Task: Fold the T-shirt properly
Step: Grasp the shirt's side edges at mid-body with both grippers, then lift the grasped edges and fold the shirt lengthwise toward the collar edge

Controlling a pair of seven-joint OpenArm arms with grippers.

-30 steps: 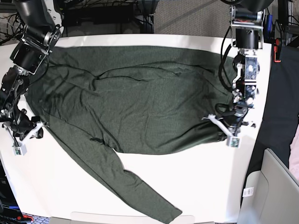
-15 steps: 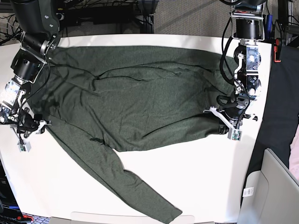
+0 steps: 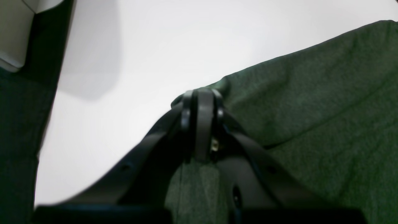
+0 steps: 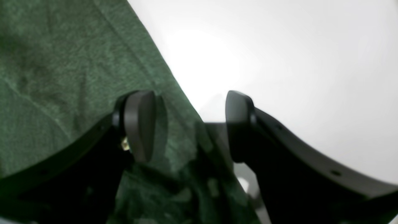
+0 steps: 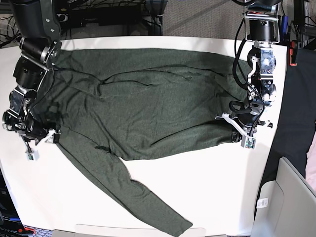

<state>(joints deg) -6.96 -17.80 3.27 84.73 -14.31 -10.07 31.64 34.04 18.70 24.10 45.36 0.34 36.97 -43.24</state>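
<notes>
Both grippers sit at the shirt (image 5: pixel 148 108) edges: left gripper (image 3: pixel 202 107) pinches a fold that hides its fingertips; right gripper (image 4: pixel 189 124) gapes, blurred.

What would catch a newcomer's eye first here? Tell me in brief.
The big olive-green shirt spread across the white table, one long sleeve trailing toward the near edge. Then the two grippers at its sides: the left gripper shut on the shirt's edge, the right gripper open over the opposite edge.
</notes>
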